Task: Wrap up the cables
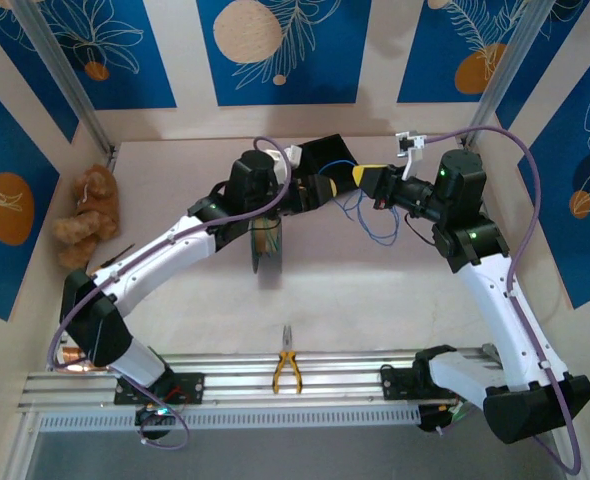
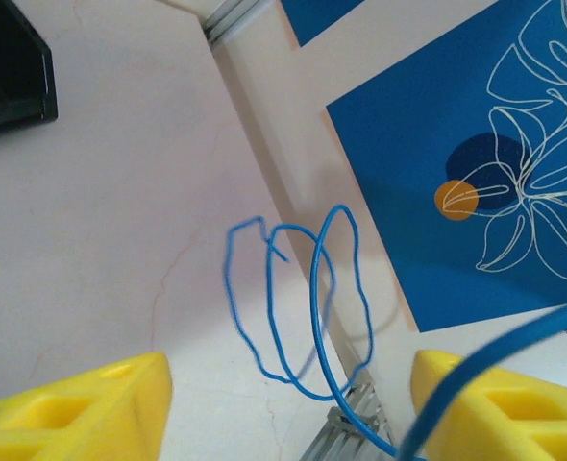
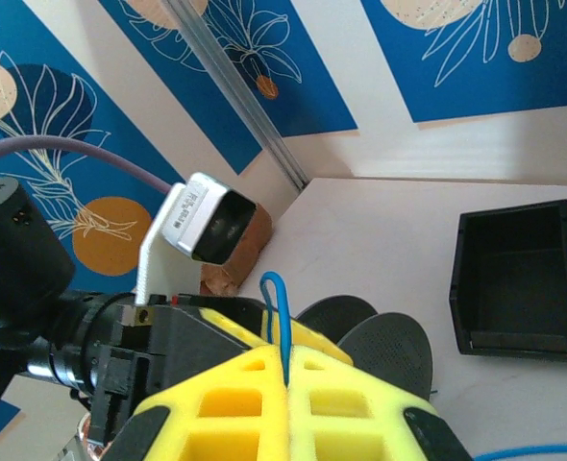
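Note:
A thin blue cable hangs in loose coils over the table between the two grippers. My right gripper is shut on it, and a short loop of the cable sticks up from the closed yellow fingers. My left gripper is open, its yellow fingers wide apart. One strand of the cable runs across the right-hand finger. In the top view the left gripper and the right gripper are close together near the back of the table.
A dark two-disc spool stands under the left forearm. A black bin sits at the back. A teddy bear is at the far left. Yellow-handled pliers lie by the front rail.

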